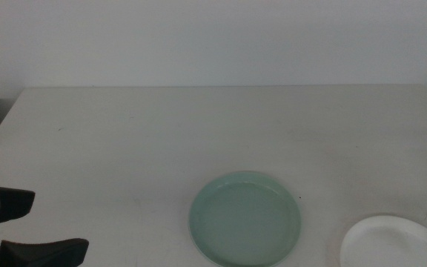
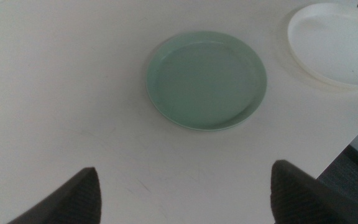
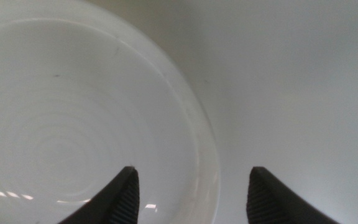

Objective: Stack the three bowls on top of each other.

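Bowls of two colours show on the counter (image 1: 221, 126): the mint green bowl (image 1: 246, 218) sits flat near the front edge, about midway along it, and the white bowl (image 1: 393, 242) lies close beside it toward the front right corner, partly cut off by the picture's edge. We cannot find the grey bowl in any view, so we cannot say where it is. Neither visible bowl rests on another, so we judge the stacking has not begun for these two. Our left end effector (image 1: 24, 226) waits high by the front left corner, jaws spread wide and holding nothing; from its wrist camera the green bowl (image 2: 207, 81) and the white bowl (image 2: 337, 42) both lie ahead, untouched. Our right end effector (image 3: 191, 196) hangs over the white bowl (image 3: 73, 124), jaws parted and empty, one jaw above the bowl's inside and the other out past the rim over bare counter. We read that straddle as deliberate: a low rim is the only part such jaws can pinch, so they line up either side of it. We cannot tell how far above the rim they are.
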Robot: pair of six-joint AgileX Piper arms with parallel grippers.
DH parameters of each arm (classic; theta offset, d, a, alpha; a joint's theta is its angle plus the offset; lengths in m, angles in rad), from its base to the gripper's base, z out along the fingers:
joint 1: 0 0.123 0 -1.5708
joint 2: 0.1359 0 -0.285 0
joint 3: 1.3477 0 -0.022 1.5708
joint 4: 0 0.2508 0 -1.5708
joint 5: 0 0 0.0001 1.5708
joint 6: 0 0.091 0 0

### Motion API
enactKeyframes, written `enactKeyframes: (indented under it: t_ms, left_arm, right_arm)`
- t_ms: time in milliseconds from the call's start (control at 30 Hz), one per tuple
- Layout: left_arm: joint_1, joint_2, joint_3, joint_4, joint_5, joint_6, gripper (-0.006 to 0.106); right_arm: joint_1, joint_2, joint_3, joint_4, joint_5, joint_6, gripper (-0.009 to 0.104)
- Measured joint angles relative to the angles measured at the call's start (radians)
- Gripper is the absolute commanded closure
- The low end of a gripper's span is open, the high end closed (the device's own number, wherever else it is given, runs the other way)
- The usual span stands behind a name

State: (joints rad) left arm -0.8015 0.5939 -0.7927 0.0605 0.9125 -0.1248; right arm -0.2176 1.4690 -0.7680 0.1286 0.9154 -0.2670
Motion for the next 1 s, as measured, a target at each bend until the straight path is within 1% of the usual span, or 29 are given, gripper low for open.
enactKeyframes:
  t_ms: [233, 467, 567, 633, 733, 767, 900, 1000]
  left_arm:
    - [0.0, 0.0, 0.0, 0.0, 0.0, 0.0, -0.005]
    - [0.0, 0.0, 0.0, 0.0, 0.0, 0.0, -0.005]
    - [0.0, 0.0, 0.0, 0.0, 0.0, 0.0, -0.005]
    - [0.0, 0.0, 0.0, 0.0, 0.0, 0.0, -0.005]
    - [0.0, 0.0, 0.0, 0.0, 0.0, 0.0, -0.005]
    - [0.0, 0.0, 0.0, 0.0, 0.0, 0.0, -0.005]
    - [0.0, 0.0, 0.0, 0.0, 0.0, 0.0, -0.005]
    - [0.0, 0.0, 0.0, 0.0, 0.0, 0.0, -0.005]
  right_arm:
    - [0.0, 0.064, 0.056, 0.0, -0.101, -0.028, 0.059]
    - [0.0, 0.11, 0.069, 0.0, -0.124, -0.048, 0.066]
    - [0.0, 0.128, 0.07, 0.0, -0.125, -0.049, 0.073]
    - [0.0, 0.134, 0.07, 0.001, -0.124, -0.05, 0.08]
    - [-0.001, 0.135, 0.07, -0.004, -0.124, -0.052, 0.094]
    - [-0.002, 0.135, 0.07, -0.007, -0.124, -0.052, 0.096]
    - [-0.002, 0.11, 0.067, -0.006, -0.093, -0.054, 0.096]
    - [-0.002, 0.04, 0.051, 0.005, -0.033, -0.047, 0.096]
